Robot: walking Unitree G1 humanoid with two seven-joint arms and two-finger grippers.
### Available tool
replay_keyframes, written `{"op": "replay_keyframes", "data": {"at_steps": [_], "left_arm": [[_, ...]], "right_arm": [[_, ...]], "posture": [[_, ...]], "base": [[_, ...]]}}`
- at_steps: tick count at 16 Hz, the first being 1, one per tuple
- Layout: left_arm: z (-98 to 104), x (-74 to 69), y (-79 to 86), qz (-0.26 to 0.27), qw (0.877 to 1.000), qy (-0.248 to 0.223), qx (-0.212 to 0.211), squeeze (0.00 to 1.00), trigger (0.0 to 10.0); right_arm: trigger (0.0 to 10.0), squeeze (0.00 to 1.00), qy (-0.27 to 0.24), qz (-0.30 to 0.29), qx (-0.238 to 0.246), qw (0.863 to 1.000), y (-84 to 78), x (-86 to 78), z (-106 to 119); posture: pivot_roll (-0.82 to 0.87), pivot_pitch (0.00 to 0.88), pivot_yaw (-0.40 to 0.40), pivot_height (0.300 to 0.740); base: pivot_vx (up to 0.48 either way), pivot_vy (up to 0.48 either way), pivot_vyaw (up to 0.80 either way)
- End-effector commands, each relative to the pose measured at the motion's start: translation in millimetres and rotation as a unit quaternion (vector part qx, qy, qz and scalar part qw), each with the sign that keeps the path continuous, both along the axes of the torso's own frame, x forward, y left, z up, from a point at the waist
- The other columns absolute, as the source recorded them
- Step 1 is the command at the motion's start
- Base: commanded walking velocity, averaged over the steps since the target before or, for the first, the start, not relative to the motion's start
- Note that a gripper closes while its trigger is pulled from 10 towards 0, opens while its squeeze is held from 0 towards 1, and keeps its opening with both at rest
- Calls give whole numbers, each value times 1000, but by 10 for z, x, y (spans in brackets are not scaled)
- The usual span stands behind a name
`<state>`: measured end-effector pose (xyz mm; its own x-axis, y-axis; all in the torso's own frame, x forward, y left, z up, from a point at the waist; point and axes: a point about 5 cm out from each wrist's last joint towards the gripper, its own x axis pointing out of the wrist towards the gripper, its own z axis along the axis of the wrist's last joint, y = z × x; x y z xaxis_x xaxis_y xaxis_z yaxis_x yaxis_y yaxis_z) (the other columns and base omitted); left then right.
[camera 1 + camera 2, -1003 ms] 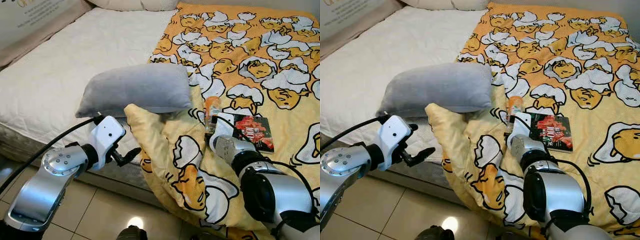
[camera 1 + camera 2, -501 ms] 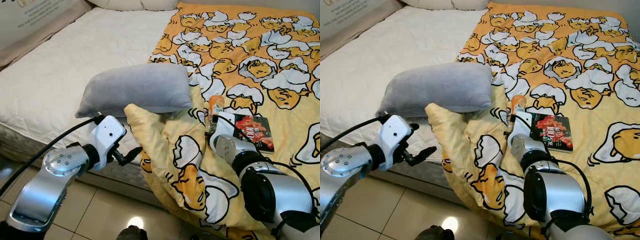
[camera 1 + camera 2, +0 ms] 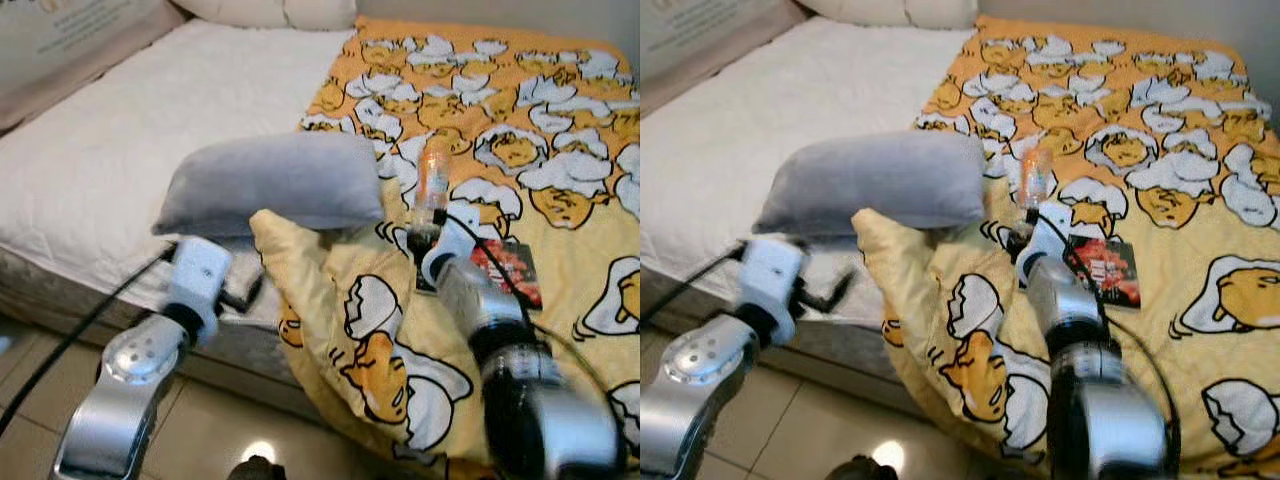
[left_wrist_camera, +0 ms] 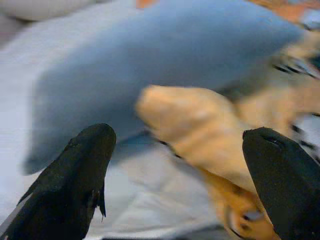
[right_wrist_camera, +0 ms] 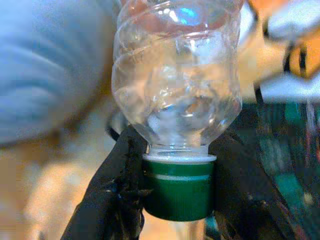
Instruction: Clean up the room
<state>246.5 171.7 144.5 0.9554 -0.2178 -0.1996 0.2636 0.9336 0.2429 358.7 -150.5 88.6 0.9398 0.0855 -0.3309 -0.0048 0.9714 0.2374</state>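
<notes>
text: none legible | book cover (print blurred)

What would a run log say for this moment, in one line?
right gripper: shut on bottle cap, bottle above quilt | left gripper: open, near pillow | book: on quilt

One grey pillow, one clear plastic bottle with one green cap, one red-and-black book, and one yellow egg-print blanket, all on or above one bed.
</notes>
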Motion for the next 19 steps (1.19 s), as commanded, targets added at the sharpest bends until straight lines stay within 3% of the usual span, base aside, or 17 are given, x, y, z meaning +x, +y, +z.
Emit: {"op": "replay_keyframes", "data": {"at_steps": [1, 3, 4, 6, 8, 10, 13, 19], "left_arm": [[9, -4, 55, 23, 1000, -9, -5, 0, 10000], [77, -6, 91, 50, 998, -44, 3, 0, 10000], [32, -35, 184, 93, 995, -29, 27, 0, 10000], [-17, -96, 152, 50, 998, -14, 29, 0, 10000], [-75, -154, 148, 43, 998, 1, 35, 0, 10000], [-101, -199, 150, 53, 999, 13, 6, 0, 10000], [-137, -192, 175, 66, 997, 22, 18, 0, 10000], [-35, -109, 193, 72, 997, 8, -2, 0, 10000]], "right_arm": [[10000, 0, -52, 31, -10, 998, 45, -39, 178], [10000, 0, -107, 86, -55, 989, 98, -295, 280], [10000, 0, -140, 109, -35, 984, 135, -551, 346], [10000, 0, -132, 106, -21, 985, 130, -731, 315], [10000, 0, -106, 106, -21, 988, 108, -893, 245], [10000, 0, -89, 117, -28, 989, 98, -1021, 217], [10000, 0, -84, 127, -29, 988, 109, -1119, 239], [10000, 0, -73, 112, -42, 990, 119, -1094, 251]], "posture": [[-38, 0, 6, 740], [-46, 0, 0, 740], [-58, 0, -1, 740], [-50, 0, -7, 740], [-45, 0, -7, 740], [-53, 0, -1, 740], [-80, 0, 15, 740], [-41, 0, 14, 740]], "base": [[0, 0, 0], [0, 0, 0], [0, 0, 800], [0, 0, 800], [0, 0, 800], [0, 0, 800], [0, 0, 800], [0, 0, 800]]}}
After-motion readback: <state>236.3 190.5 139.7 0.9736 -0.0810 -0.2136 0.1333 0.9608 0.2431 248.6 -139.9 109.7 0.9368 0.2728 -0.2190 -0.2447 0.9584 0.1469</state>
